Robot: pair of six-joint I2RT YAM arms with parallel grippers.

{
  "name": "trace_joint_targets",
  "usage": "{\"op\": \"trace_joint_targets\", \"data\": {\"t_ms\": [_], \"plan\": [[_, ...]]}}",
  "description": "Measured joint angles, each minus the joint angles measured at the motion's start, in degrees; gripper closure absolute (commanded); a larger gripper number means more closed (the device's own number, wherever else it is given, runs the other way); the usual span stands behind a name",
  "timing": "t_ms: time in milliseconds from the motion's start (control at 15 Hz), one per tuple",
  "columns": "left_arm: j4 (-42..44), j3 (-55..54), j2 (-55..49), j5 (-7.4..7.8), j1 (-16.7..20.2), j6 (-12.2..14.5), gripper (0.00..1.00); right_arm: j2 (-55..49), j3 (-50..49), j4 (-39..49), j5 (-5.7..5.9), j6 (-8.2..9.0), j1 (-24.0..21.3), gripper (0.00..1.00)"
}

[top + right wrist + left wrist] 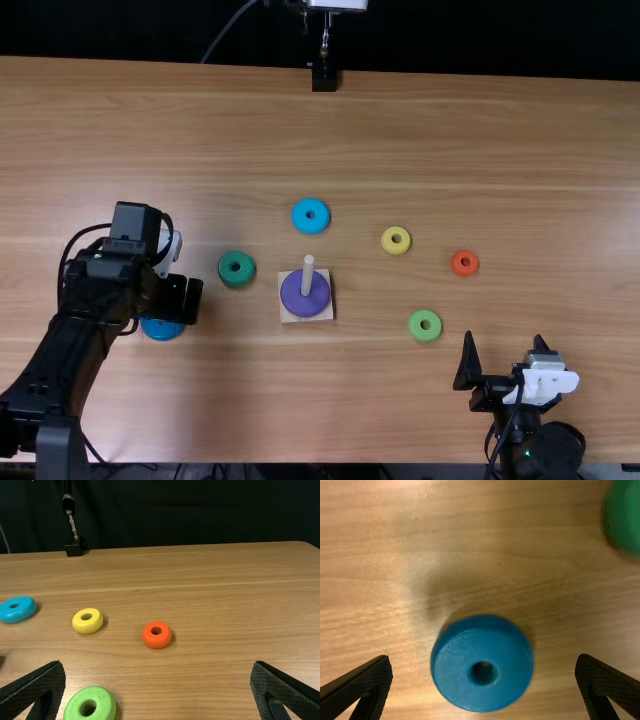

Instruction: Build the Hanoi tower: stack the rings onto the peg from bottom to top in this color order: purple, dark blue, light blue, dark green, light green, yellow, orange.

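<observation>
In the top view, my left gripper [182,299] is above the dark blue ring [163,330], partly covering it. The left wrist view has that ring [481,665] between the spread fingers of my left gripper [485,666], gaps on both sides. The purple ring [304,297] lies around the peg [308,268] on its square base [326,313]. Loose on the table are the dark green [236,269], light blue [311,216], yellow [396,240], orange [465,263] and light green [425,326] rings. My right gripper [504,342] stands open, holding nothing; likewise my right gripper [158,668] in its wrist view.
The wooden table [450,130] ends at a dark backdrop. A small black stand [324,79] sits at its far edge. The dark green ring [626,516] is near the left gripper, and the light green ring [90,704] is the closest ring to the right gripper.
</observation>
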Motion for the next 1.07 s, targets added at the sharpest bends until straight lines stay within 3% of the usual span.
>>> {"op": "trace_joint_targets", "data": {"t_ms": [1067], "plan": [[2.51, -3.56, 1.38, 0.17, 0.79, 0.52, 0.00, 0.00, 0.02, 0.00, 0.02, 0.00, 0.00, 0.00]]}}
